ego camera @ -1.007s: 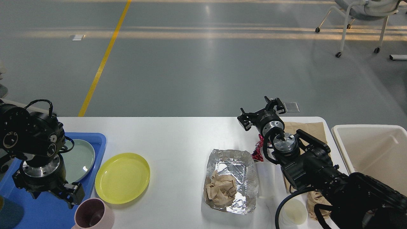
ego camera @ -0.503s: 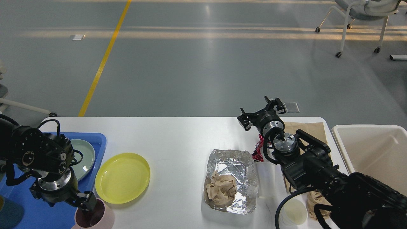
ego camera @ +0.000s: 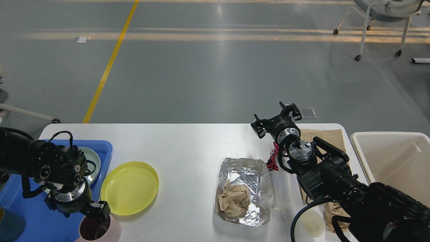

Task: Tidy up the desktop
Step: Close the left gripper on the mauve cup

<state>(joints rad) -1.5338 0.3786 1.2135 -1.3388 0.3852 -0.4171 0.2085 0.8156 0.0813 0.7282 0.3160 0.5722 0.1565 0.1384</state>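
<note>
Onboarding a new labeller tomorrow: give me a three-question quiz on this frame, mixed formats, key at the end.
1. True or false: the round yellow plastic plate lies inside the blue plastic tray.
2. Fill in: the crumpled brown paper sits in the rectangular ___ tray.
3. Which claw is down at the mauve mug? A) left claw B) right claw

Key: 1 false, it lies on the white desktop beside the tray; 2 foil; 3 A.

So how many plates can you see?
2. The yellow plate lies on the desktop beside the blue tray. The pale green plate sits in the tray, partly behind the left arm, which may hide more.
</note>
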